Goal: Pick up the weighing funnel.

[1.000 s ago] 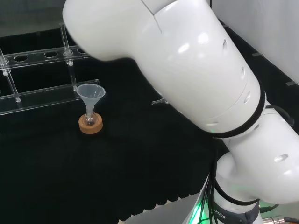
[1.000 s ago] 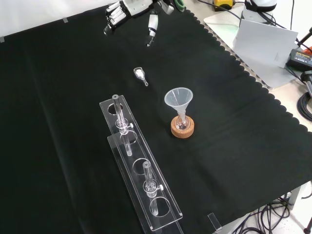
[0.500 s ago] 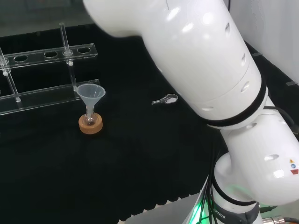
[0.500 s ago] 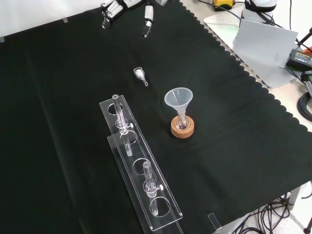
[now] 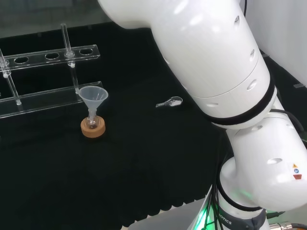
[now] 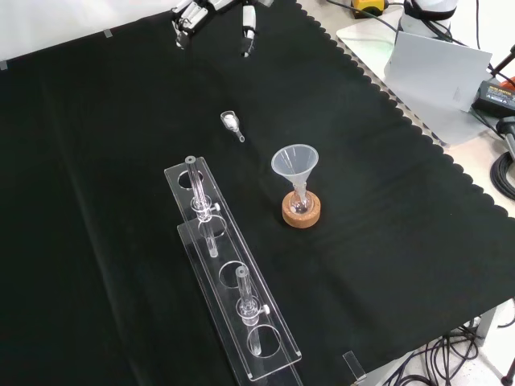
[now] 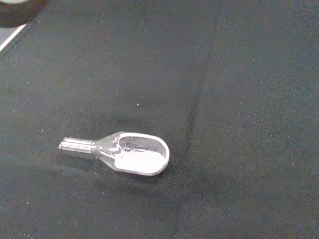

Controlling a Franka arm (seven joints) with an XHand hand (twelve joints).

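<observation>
Hand [image 6: 189, 12] at top edge of front view, above the far end of the black cloth [image 6: 96, 161], fingers [image 6: 249, 19] spread apart and roughly straight, pointing down, nothing between them. Weighing funnel [image 6: 231, 122] lies flat on the cloth below the hand in front view, well apart from it, not touched; short stem points toward the view's lower right. Wrist view looks down on the same piece [image 7: 132, 154]: scoop mouth up, white powder inside, stem lying on the cloth. In head view the weighing funnel [image 5: 171, 101] lies just left of the big white arm link [image 5: 216, 57]. Farther out, funnel [image 6: 294, 161] stands mouth up with its stem in a small flask on a cork ring [image 6: 302, 211], near the weighing funnel but apart from it. Clear tube rack [image 6: 229, 273] lies left of the funnel in front view, with upright glass tubes in it.
</observation>
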